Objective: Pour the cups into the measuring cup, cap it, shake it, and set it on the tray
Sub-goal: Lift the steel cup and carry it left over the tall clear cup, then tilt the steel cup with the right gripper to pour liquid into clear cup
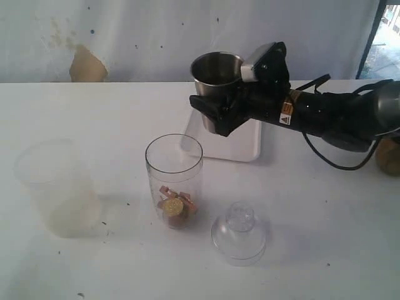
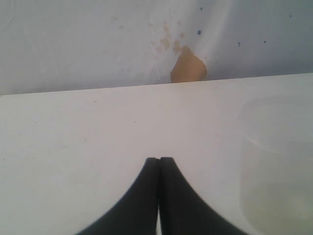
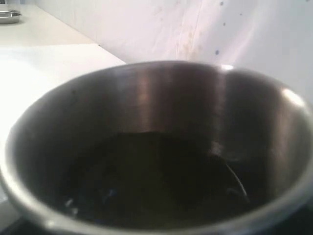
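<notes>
In the exterior view, your right gripper (image 1: 220, 114) is clamped around the steel tumbler (image 1: 215, 78) and holds it off the table (image 1: 94, 112), mouth up and about upright. From this angle it overlaps the far left edge of the tray (image 1: 240, 145). The measuring cup (image 1: 174, 178) stands upright on the table just in front of the tray, with small brown and gold pieces (image 1: 175, 206) in its bottom. The cap (image 1: 239, 234) sits neck up beside it, apart from it. A frosted cup (image 1: 59, 187) stands well off to the left. The brown shape at the right edge may be the wooden cup (image 1: 389, 156), but it is cropped.

In the left wrist view, your left gripper (image 2: 159, 159) has its jaws pressed together on nothing, well above bare table, with the frosted cup (image 2: 276, 166) near it.

In the right wrist view, the tumbler (image 3: 161, 98) fills the picture. Its inside is dark, so you cannot tell what it holds.
</notes>
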Tool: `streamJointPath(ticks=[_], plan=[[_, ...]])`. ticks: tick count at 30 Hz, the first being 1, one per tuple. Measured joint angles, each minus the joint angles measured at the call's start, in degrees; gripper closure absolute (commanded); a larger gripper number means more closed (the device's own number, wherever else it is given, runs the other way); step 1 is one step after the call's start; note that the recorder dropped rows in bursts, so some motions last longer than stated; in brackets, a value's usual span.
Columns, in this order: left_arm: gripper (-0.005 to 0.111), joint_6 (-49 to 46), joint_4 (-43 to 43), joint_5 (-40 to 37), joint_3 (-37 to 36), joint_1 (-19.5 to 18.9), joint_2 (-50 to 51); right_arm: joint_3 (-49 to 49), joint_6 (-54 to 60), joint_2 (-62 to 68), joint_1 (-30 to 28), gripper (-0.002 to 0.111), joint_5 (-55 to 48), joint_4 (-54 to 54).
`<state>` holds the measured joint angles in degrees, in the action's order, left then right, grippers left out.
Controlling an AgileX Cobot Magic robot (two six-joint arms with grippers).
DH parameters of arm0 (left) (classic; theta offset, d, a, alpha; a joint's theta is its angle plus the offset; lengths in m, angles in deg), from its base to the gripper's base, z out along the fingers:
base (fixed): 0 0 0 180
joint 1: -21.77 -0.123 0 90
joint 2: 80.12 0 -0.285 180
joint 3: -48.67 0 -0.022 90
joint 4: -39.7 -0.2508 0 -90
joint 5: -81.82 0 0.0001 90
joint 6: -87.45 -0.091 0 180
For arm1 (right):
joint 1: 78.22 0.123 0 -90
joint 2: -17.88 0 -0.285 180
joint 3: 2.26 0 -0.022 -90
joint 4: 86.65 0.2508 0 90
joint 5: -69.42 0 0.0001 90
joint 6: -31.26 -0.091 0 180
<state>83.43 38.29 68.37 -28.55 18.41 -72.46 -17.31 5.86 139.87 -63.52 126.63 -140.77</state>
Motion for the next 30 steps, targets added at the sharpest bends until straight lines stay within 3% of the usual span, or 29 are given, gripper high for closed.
streamJointPath(ticks=[30], plan=[[0.107,0.00,0.00,0.00,0.00,0.00,0.00,0.55,15.77,0.10,0.14,0.108,-1.64,-7.61]])
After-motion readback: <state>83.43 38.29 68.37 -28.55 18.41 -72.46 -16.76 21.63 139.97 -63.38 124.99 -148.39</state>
